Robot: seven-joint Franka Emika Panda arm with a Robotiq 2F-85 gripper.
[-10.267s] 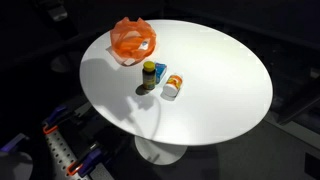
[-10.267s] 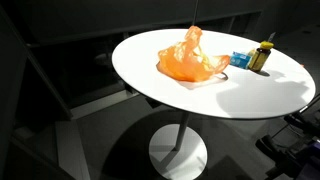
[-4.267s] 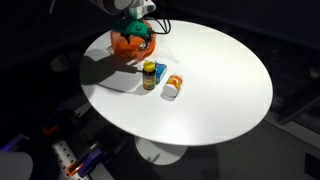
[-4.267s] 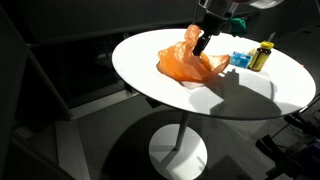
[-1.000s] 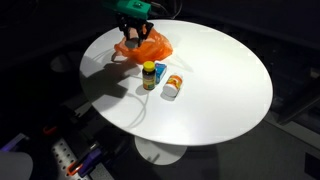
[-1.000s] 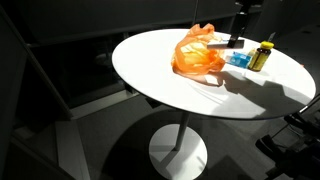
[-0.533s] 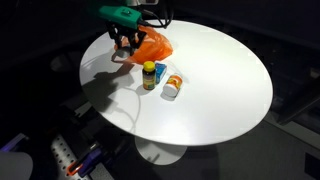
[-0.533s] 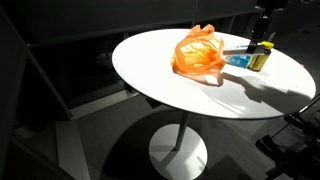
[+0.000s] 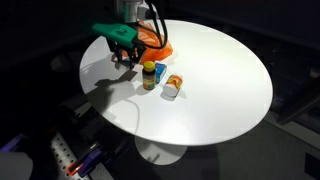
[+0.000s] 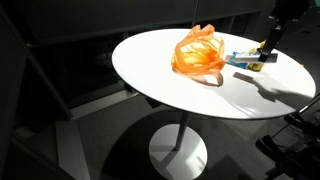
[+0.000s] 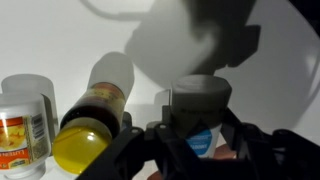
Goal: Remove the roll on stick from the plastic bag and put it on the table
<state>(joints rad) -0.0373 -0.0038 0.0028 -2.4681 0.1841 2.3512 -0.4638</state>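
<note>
**A:** The roll on stick (image 11: 200,97) is out of the plastic bag (image 10: 200,55). The wrist view shows a chunky grey cap with a bit of blue under it, kinda blurry. It's sitting between the jaws of the gripper (image 9: 126,58), which look closed on it. Can't tell if it's touching the table (image 9: 220,90).

**B:** My worry is the yellow-capped bottle (image 9: 149,75) just beside it. Let go there and a finger swinging outward could clip the bottle, which might then knock the white jar (image 9: 172,88) next to it.

**A:** Also it's flattish. Dropped from up high, I reckon it topples, and that spot's near the table's edge.

**B:** Yeah, low and upright, I'd say.
</note>
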